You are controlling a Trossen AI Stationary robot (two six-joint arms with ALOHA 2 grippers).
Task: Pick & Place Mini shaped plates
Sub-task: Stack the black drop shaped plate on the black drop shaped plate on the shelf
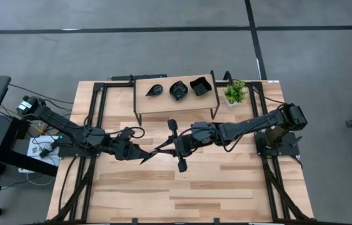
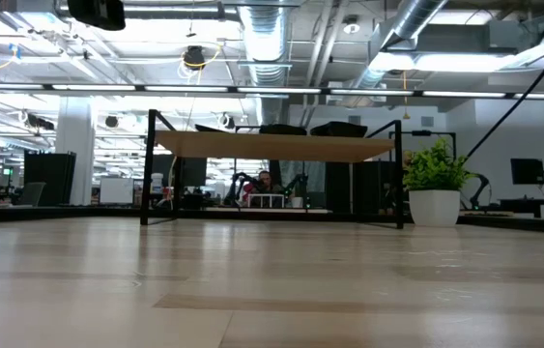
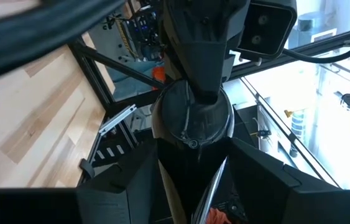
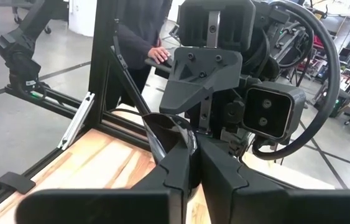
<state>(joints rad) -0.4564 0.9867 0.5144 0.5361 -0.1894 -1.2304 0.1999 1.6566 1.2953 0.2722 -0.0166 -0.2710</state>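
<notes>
Black and glossy, one small plate (image 1: 161, 149) hangs above the wooden table (image 1: 182, 194) at the centre of the high view, caught between the two grippers. The left gripper (image 1: 149, 154) reaches in from nine o'clock and the right gripper (image 1: 167, 148) from three o'clock, and they meet tip to tip over the plate. In the right wrist view the right gripper (image 4: 190, 167) has its fingers pressed together on the rim of the plate (image 4: 170, 134). The left gripper's fingers stand spread on either side of it; whether they touch it I cannot tell. Three more plates rest on the raised shelf (image 1: 143, 99) at twelve o'clock: a leaf-shaped plate (image 1: 154, 90), a round plate (image 1: 178, 90) and a square plate (image 1: 200, 85). A potted plant (image 1: 235, 92) stands just beside the shelf toward two o'clock.
</notes>
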